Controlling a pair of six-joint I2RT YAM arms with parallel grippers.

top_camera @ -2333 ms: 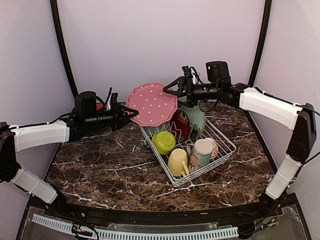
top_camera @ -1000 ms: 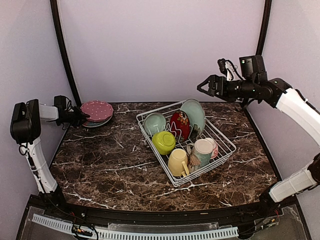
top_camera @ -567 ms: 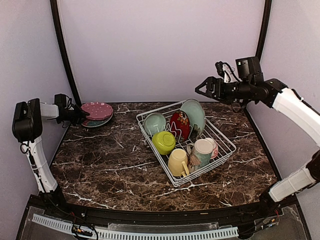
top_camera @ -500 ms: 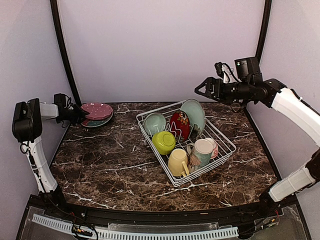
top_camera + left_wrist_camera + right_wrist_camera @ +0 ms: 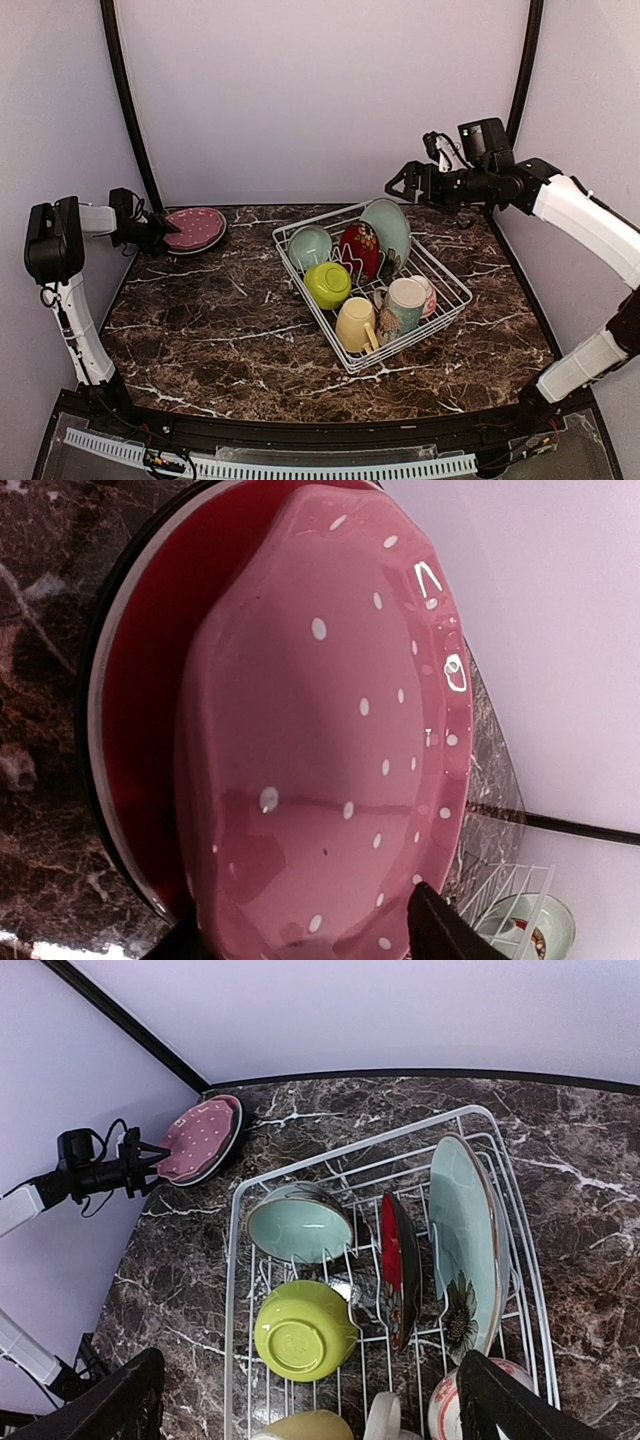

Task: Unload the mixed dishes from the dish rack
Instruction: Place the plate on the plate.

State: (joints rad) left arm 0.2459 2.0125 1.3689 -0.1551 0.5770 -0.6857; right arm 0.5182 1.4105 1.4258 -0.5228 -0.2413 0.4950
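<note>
Stacking the pink dotted plate [image 5: 330,740] on the red plate [image 5: 130,680] at the table's [image 5: 250,340] ten o'clock keeps unloaded dishes off the dish rack [image 5: 231,1290]. The left gripper [image 5: 158,235] straddles its near rim, jaws parted, grip apparently slack. The right gripper [image 5: 397,185], spread wide and empty, hovers over the rack's twelve o'clock edge, above the pale green plate [image 5: 465,1240].

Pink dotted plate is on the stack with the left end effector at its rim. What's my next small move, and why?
Probably draw the left end effector straight back off the pink dotted plate: it lies flat on the red plate, fingers parted around its rim. The right end effector hangs open above the dish rack, ready for the next pick.
</note>
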